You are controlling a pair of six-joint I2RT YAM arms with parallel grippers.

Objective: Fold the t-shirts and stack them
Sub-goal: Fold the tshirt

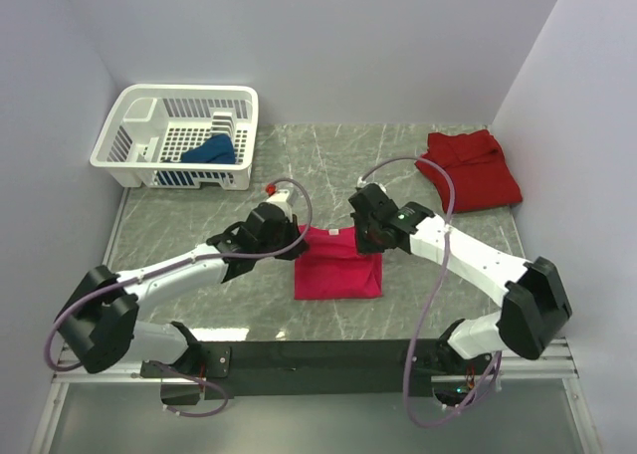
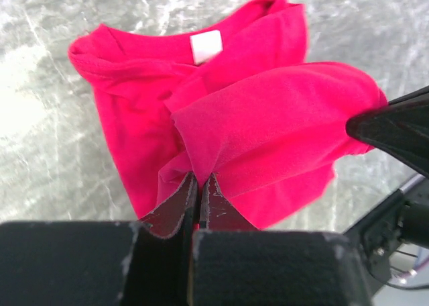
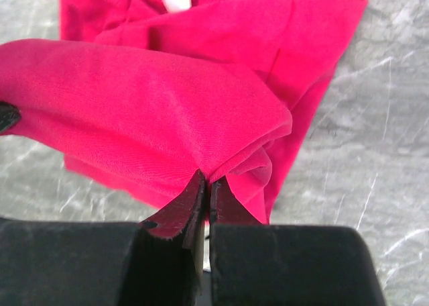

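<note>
Lying near the middle of the grey marbled table (image 1: 428,305), just ahead of the arm bases, the magenta t-shirt (image 1: 338,267) was partly folded into a rough rectangle. Its hem was raised off the surface and pulled into a taut band between the two claws. The white neck label (image 2: 206,46) faced up on the layer resting on the table, beyond the raised band. The left gripper (image 2: 199,180) had its jaws pressed together on a pinch of magenta cloth at the left end of the raised hem; the fabric bunched into a small peak where it entered the jaws. The right gripper (image 3: 206,180) was likewise clamped on a pinch of the same shirt at the right end of the raised hem, with a fold of cloth draped over and around its tips. In the top view both claws sat close together, angled inward toward each other over the far edge of the garment. The darker red t-shirt (image 1: 473,170) lay folded on the table toward the far right corner, well apart from the magenta one. The dark blue t-shirt (image 1: 211,151) was bunched inside the white lattice basket (image 1: 149,111), which stood at the far left corner of the table.
</note>
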